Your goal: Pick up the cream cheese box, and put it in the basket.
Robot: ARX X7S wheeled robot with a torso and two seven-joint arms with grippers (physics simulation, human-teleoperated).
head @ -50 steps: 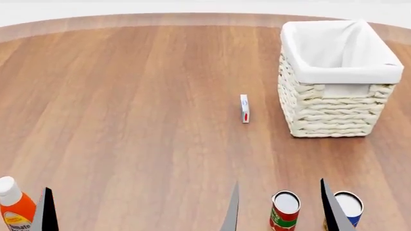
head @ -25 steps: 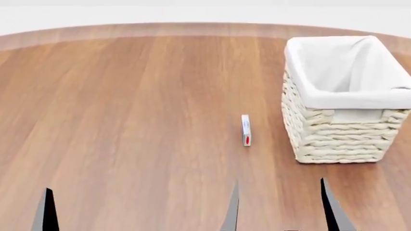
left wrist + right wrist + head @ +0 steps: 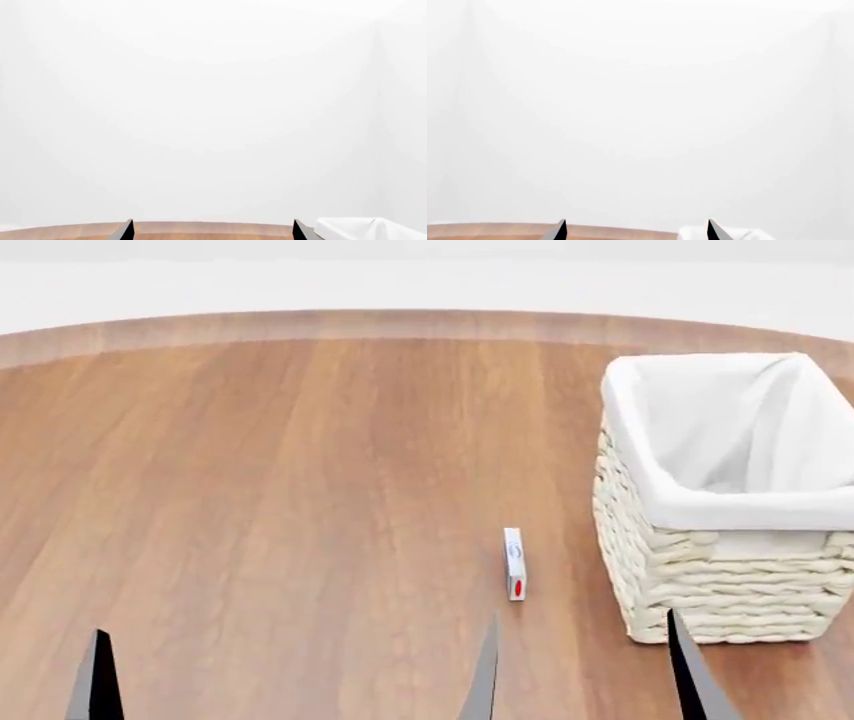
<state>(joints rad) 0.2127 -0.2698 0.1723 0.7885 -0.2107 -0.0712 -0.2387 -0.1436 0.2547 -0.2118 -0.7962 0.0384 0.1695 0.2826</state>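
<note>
The cream cheese box (image 3: 514, 563), a thin white carton with red and blue marks, stands on edge on the wooden table (image 3: 267, 490). The cream wicker basket (image 3: 727, 590) with white cloth lining stands just right of it, apart from it. My right gripper (image 3: 585, 680) is open and empty at the near edge, short of the box and basket. My left gripper (image 3: 212, 231) is open and empty; only one of its fingers (image 3: 96, 685) shows in the head view. The basket's lining also shows in the left wrist view (image 3: 360, 227) and the right wrist view (image 3: 690, 234).
The round table's far edge (image 3: 400, 322) curves across the back, with white floor beyond. Both wrist views show mostly blank white background over a strip of table.
The head view has shifted, so box and basket have slid down and slightly right in it. The two cans and the orange bottle at the near edge have left the view.
</note>
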